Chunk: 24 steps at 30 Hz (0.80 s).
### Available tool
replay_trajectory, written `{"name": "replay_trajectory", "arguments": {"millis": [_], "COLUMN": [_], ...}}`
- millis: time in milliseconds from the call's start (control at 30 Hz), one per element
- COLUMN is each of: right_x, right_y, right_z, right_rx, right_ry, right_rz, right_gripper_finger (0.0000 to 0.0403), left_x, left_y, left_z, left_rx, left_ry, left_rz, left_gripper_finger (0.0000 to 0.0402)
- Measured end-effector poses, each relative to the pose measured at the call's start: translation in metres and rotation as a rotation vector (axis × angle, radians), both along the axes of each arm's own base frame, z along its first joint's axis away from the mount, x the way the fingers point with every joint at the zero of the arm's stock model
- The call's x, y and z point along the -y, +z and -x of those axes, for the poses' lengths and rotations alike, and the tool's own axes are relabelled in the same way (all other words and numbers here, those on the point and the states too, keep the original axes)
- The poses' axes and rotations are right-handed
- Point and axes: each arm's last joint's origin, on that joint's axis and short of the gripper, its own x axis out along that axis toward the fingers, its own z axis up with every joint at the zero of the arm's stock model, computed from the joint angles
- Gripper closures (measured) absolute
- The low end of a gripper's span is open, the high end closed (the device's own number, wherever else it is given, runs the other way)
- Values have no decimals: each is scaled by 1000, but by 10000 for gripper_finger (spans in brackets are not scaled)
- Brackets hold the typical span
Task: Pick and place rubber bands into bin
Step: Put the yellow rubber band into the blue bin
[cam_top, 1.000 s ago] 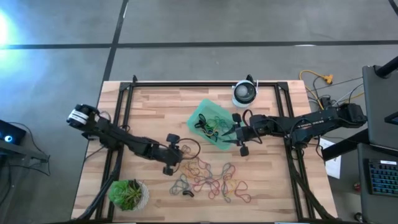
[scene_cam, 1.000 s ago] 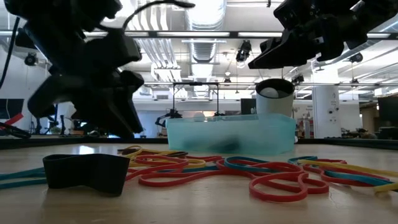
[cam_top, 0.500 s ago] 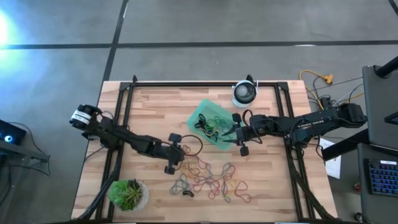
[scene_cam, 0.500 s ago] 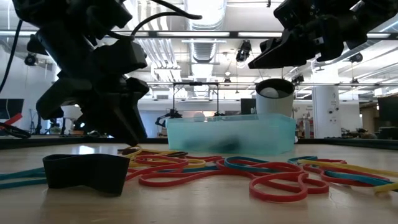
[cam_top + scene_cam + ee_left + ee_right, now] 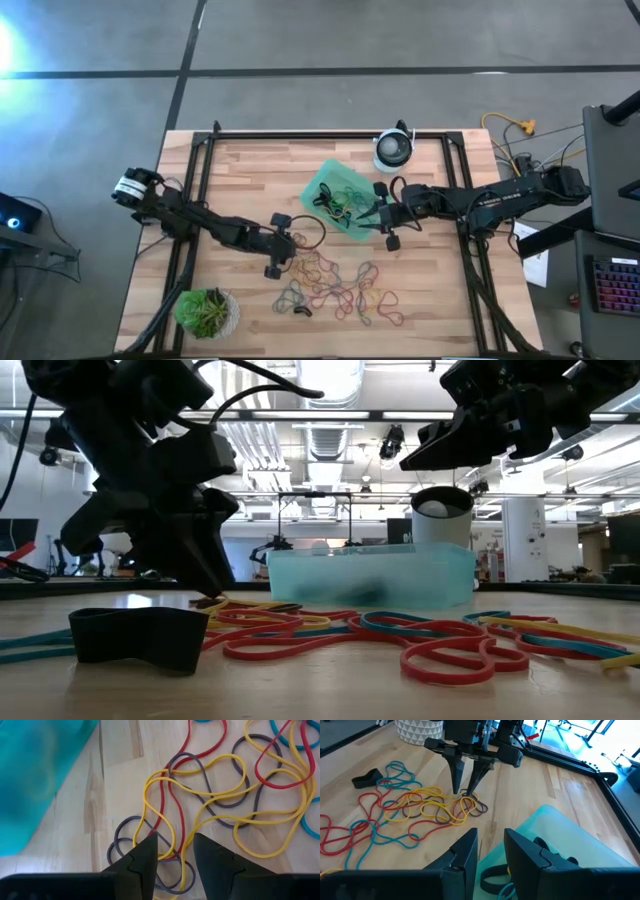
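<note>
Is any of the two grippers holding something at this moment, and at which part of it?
Nothing is held. The left gripper stands open, its tips down at the rubber bands on the table. The right gripper is open above the bin, with nothing between its fingers.

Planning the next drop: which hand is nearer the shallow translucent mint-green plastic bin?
Right. The right hand hangs over the shallow translucent mint-green plastic bin at its edge; the left hand is beside it, down at the loose rubber bands.

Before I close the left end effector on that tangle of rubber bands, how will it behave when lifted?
Likely floppy: the rubber bands lie in limp, crossing loops. Yellow, red and grey strands interlock between the left end effector tips, so neighbours will probably trail along. Probably very light, so they may snag and spring back rather than drop cleanly.
</note>
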Motion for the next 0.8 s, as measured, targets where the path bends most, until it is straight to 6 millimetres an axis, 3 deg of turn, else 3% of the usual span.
{"name": "replay_trajectory", "arguments": {"millis": [800], "right_x": [0], "right_y": [0], "right_z": [0], "right_rx": [0], "right_ry": [0], "right_rz": [0], "right_gripper_finger": [319], "left_x": [-2], "left_y": [-2], "left_z": [0], "left_rx": [17], "left_ry": [-23], "left_rz": [41], "left_gripper_finger": [291]}}
